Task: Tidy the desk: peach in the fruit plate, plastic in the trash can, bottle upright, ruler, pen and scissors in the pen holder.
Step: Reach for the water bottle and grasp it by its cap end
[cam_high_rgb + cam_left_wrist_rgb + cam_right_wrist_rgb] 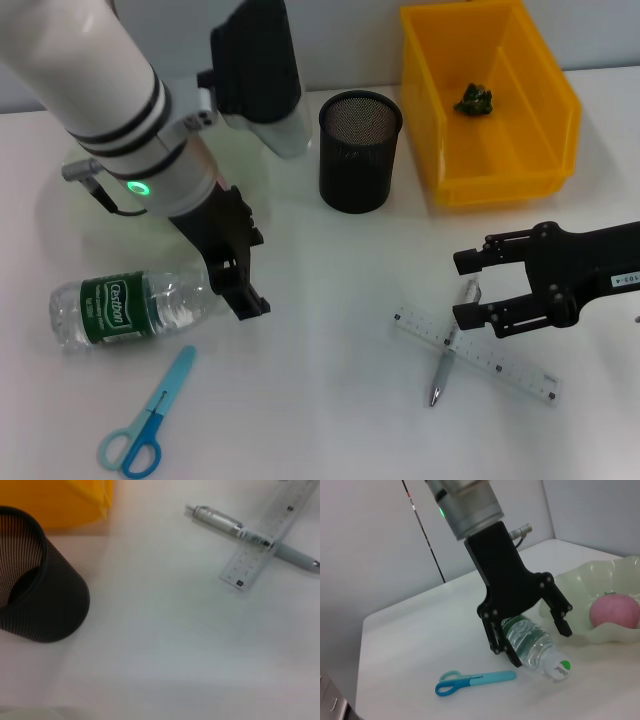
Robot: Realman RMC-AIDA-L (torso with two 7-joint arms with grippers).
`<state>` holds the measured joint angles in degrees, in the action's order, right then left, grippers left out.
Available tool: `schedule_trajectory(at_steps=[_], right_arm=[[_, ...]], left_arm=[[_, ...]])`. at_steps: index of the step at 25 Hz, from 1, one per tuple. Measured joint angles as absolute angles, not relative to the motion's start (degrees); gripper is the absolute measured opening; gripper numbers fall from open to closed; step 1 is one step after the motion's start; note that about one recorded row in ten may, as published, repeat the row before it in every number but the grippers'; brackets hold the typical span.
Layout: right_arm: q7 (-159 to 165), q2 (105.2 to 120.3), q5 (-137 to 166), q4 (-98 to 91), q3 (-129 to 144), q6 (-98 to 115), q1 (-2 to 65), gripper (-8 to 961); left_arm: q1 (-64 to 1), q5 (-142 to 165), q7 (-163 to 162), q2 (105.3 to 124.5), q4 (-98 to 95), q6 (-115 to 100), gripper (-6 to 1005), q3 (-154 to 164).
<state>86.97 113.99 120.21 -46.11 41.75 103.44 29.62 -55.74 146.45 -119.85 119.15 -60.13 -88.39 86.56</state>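
A clear water bottle (130, 308) (542, 657) with a green label lies on its side. My left gripper (250, 270) (536, 641) hangs open over its cap end, one finger on either side. A pink peach (615, 611) rests in the pale green fruit plate (580, 587) (50, 205); my left arm hides it in the head view. Blue scissors (150, 420) (475, 681) lie near the front edge. The silver pen (445, 365) (235, 526) crosses the clear ruler (490, 358) (267, 540). My right gripper (463, 290) is open high above the pen's far end. Crumpled green plastic (474, 98) sits in the yellow trash can (450, 150).
The black mesh pen holder (360, 150) (45, 605) stands upright between the fruit plate and the yellow trash can (55, 502), with nothing showing inside it.
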Motion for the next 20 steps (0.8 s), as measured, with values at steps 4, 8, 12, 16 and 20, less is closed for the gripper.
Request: schedule_trajectory(at_steps=[4,8,12,16,20], right_arm=[[86.99,113.99,120.36,-46.05,41.75,103.49,29.62,762],[87.0,113.99,120.39,-46.05,41.75,103.64,29.62,762],[87.01,114.09,120.43,-46.05,41.89,103.78,29.62,761],[87.01,114.2,120.45,-46.05,42.07,103.79,29.62,761],[87.01,114.3,120.48,-46.05,42.18,103.72,29.69,761]], left_arm=[[-55.58,146.5,-121.0,119.17,-59.05,-86.47,838,89.92],[-54.89,146.48,-121.39,119.18,-58.94,-84.87,835,91.8],[-54.24,146.53,-121.49,119.18,-58.78,-83.51,832,93.24],[-53.73,146.56,-121.49,119.18,-58.17,-82.25,829,93.77],[-53.63,146.61,-121.48,119.18,-57.65,-81.65,827,93.81]])
